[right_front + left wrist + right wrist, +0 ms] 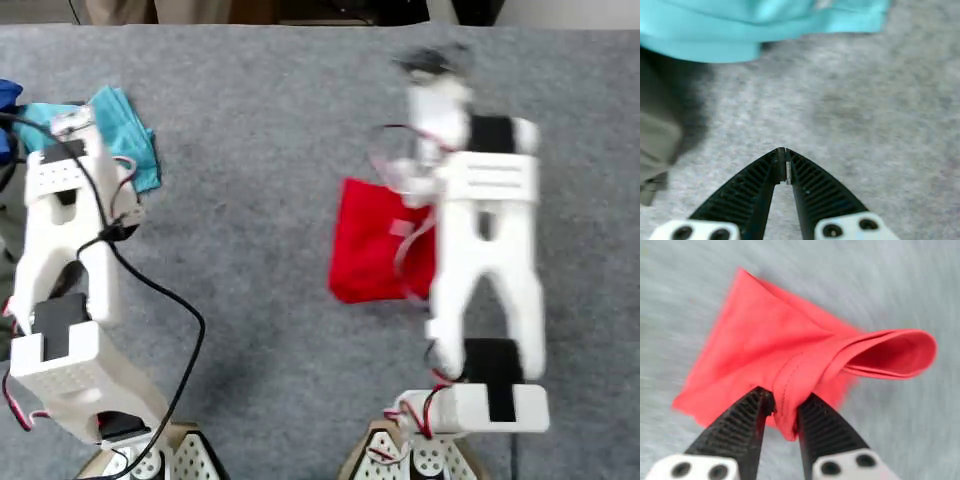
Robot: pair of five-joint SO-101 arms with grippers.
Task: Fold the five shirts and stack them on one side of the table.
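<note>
Underlying everything, grey felt (pixel 250 300); right pincer (pixel 785 401) clamping red shirt (pixel 760 340), left pincer (pixel 783 154) together.

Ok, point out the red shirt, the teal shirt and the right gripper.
red shirt (pixel 755 340), right wrist view, flat middle of the cloth
teal shirt (pixel 740 25), left wrist view, middle of its folded body
right gripper (pixel 786 405), right wrist view, midway between its fingertips
</note>
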